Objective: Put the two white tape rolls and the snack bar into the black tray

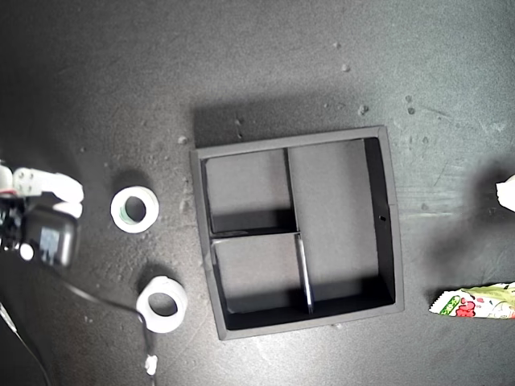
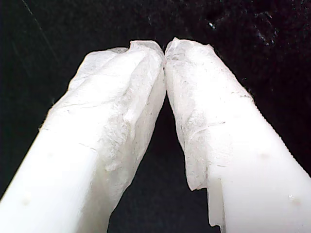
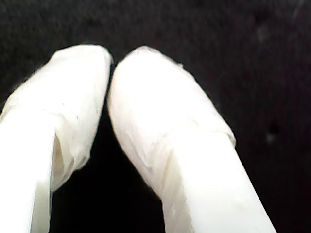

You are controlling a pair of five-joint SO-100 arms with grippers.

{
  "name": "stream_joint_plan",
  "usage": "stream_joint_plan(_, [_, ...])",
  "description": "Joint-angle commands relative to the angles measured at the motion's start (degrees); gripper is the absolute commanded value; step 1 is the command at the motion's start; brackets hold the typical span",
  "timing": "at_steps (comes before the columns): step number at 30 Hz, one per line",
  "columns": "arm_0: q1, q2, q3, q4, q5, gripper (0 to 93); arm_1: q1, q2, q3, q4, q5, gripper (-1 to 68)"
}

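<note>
The black tray sits mid-worktop, all three compartments bare. Both white tape rolls lie outside it toward the exterior view's left, the first roll farther up the picture, the second roll below. The snack bar lies at the exterior view's right edge, partly cut off. My first gripper and my second gripper are each pressed together on nothing, seemingly because no pickup has begun.

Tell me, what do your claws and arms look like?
My first claw and my second claw each have two thick white plastic fingers, tips wrapped in wrinkled white tape. At the exterior view's left, an arm shows white and black parts with a thin black cable.
</note>
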Motion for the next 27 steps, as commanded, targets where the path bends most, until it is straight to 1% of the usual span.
stream_joint_plan(1, [2.6, 2.5, 3.2, -5.0, 3.7, 0.0, -0.4, 0.4, 0.6, -2.0, -2.1, -0.3])
stream_joint_plan(4, [2.8, 2.5, 3.1, -9.9, 6.9, 0.0, -1.6, 0.4, 0.6, -4.0, -2.8, -0.3])
stream_joint_plan(6, [2.5, 2.5, 1.8, -11.2, 8.8, 0.2, -2.6, 0.4, 0.6, -6.4, -3.9, -0.3])
stream_joint_plan(9, [2.9, 2.5, -1.0, -14.8, 13.3, 3.4, -4.0, 0.4, 0.6, -10.8, -6.2, -0.4])
stream_joint_plan(11, [3.3, 2.5, -1.8, -18.6, 16.2, 5.5, -1.8, 0.4, 0.6, -13.4, -6.8, -0.4])
stream_joint_plan(14, [3.1, 2.5, 0.1, -25.0, 18.2, 10.1, 0.7, 0.4, 0.6, -20.7, -9.1, -0.4])
stream_joint_plan(16, [3.3, 2.5, 2.6, -28.7, 19.2, 11.8, 1.8, 0.4, 0.6, -24.1, -10.5, -0.4])
stream_joint_plan(18, [4.7, 2.5, 3.2, -30.2, 20.2, 13.9, 3.0, 0.4, 0.6, -24.8, -10.9, -0.4])
stream_joint_plan(20, [5.6, 2.5, 2.5, -31.2, 21.0, 15.1, 3.4, 0.4, 0.6, -23.6, -10.9, -0.4])
stream_joint_plan(23, [5.7, 2.5, 2.6, -29.2, 18.7, 16.3, 3.5, 0.4, 0.6, -22.1, -10.7, -0.4])
stream_joint_plan(27, [7.0, 0.2, -1.2, -27.9, 18.5, 16.2, 3.4, 0.4, 0.6, -21.4, -10.6, -0.4])
